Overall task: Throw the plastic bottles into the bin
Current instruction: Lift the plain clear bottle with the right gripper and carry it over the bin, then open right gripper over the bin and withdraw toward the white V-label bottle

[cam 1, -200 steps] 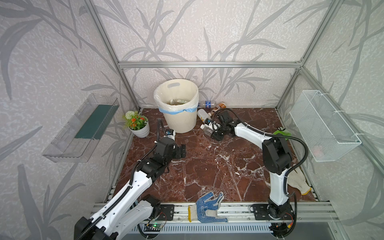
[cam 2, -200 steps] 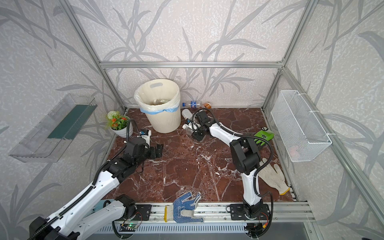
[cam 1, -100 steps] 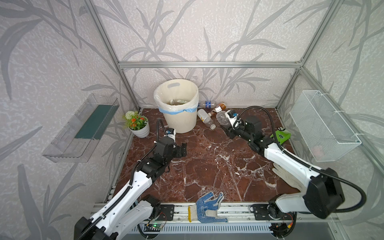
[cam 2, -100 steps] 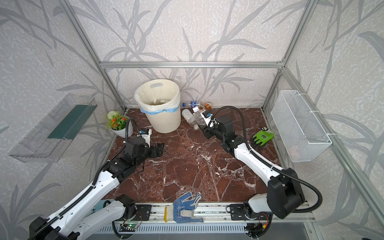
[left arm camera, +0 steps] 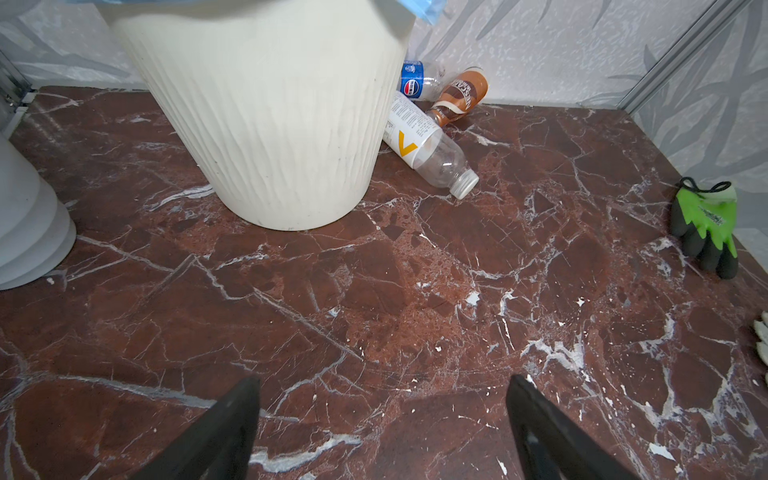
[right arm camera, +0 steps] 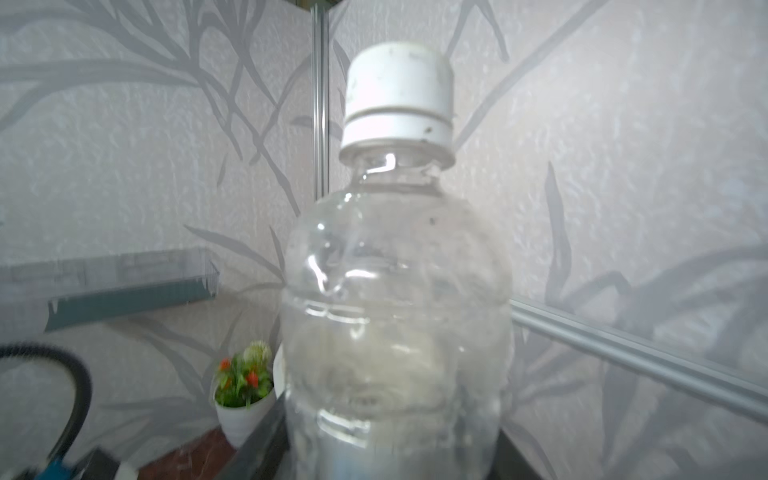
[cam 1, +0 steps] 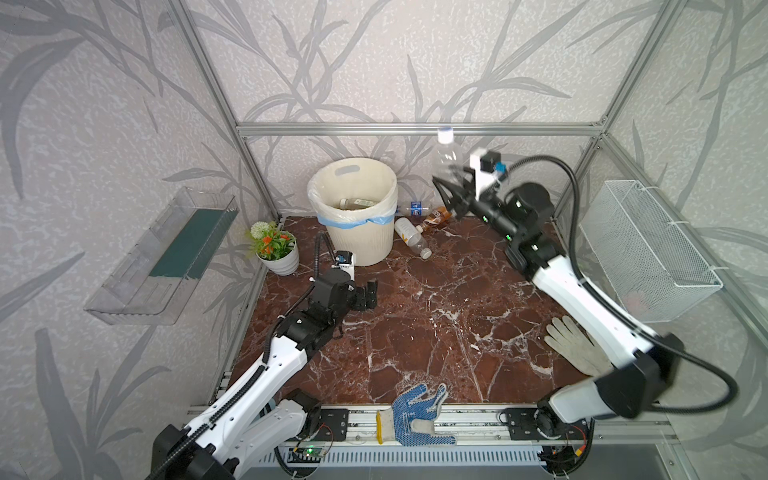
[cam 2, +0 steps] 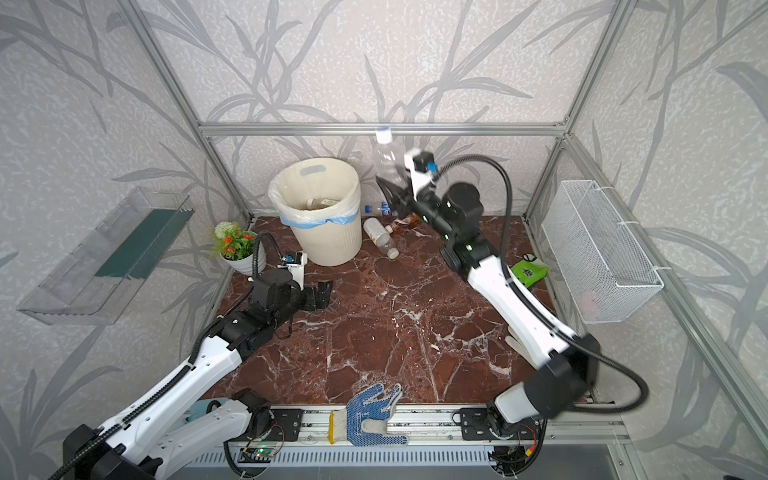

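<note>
Clear bottle (cam 1: pixel 446 157) upright in R claw (cam 1: pixel 449 193), raised near bin (cam 1: pixel 357 245)

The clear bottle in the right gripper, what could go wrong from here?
One: the clear bottle stands tall in the right gripper, gripped only near its base, so a quick swing could tip it out. Two: it is raised to the side of the bin, not over the opening; released here, it would probably drop to the floor near the white-label bottle.
</note>
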Motion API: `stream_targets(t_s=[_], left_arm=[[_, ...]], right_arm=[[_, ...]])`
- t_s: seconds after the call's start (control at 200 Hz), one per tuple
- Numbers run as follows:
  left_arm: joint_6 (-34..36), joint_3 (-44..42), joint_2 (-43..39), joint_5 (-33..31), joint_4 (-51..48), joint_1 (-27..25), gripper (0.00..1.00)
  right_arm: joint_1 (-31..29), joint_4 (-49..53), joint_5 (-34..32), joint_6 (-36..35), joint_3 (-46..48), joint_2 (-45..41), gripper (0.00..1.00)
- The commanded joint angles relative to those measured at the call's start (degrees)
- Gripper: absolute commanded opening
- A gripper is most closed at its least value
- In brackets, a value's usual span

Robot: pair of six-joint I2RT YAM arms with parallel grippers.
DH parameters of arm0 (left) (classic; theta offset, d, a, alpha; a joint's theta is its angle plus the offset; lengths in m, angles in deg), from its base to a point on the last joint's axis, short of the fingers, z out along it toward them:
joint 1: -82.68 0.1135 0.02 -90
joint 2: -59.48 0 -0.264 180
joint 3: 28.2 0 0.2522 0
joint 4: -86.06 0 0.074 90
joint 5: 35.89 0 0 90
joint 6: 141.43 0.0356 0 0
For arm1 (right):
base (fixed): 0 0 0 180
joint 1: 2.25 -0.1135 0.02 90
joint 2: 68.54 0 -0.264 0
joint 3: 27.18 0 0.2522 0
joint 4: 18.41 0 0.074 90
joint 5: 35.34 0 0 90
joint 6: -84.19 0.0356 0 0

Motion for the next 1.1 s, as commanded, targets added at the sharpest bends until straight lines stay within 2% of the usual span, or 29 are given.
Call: stream_targets(t_s=[0.0, 0.04, 0.06, 0.09, 0.16, 0.22, 0.34, 0.485, 0.64, 0.855, 0.95, 1.095], left_arm=[[-1.3, -0.5, -1.9, 0.9, 0.7, 0.0, 0.91], [-1.4, -0.3, -3.0, 1.1, -0.8, -0.1, 0.91], [-1.6, -0.5, -3.7, 0.8, -1.5, -0.1, 0.91], [-1.8, -1.2, -5.1, 0.2, -2.0, -0.2, 0.91], [-2.3, -4.0, -8.9, -1.4, -2.2, -0.2, 0.91], [-2.0, -6.5, -11.5, -2.0, -1.2, -0.1, 0.91], [-1.4, -7.8, -13.4, -3.5, -1.0, 0.0, 0.92], [-1.0, -5.5, -10.1, -3.8, -0.9, -0.1, 0.92], [0.4, -1.4, -5.8, -2.4, -3.3, 0.0, 0.92], [3.0, -0.2, -6.8, -4.1, -3.5, 0.0, 0.92], [6.1, 1.5, -6.5, -4.5, -4.1, -0.1, 0.92], [11.6, 5.9, -4.8, -6.2, -8.1, 0.0, 0.92]], right_arm=[[-1.1, 31.1, 11.0, 6.9, -56.7, 31.1, 0.70], [-1.2, 38.7, 9.3, 8.4, -79.0, 43.9, 0.79], [-0.7, 37.3, 10.0, 9.9, -80.7, 45.7, 0.86], [0.3, 33.0, 9.9, 12.9, -73.9, 43.4, 0.91], [0.8, 24.9, 8.8, 11.9, -55.8, 35.6, 1.00], [0.6, 16.5, 7.1, 10.5, -41.1, 28.5, 0.99], [0.8, 11.8, 7.2, 8.2, -28.0, 20.5, 0.99], [1.0, 8.3, 4.8, 4.3, -11.8, 11.6, 0.99], [2.6, 11.6, 1.5, -1.0, 0.7, 5.4, 1.00], [5.2, 19.8, -6.0, -7.8, 14.1, 1.8, 0.97], [5.2, 23.3, -9.2, -9.8, 16.0, 2.1, 0.97], [5.3, 24.8, -12.2, -9.7, 15.0, 7.9, 0.96]])
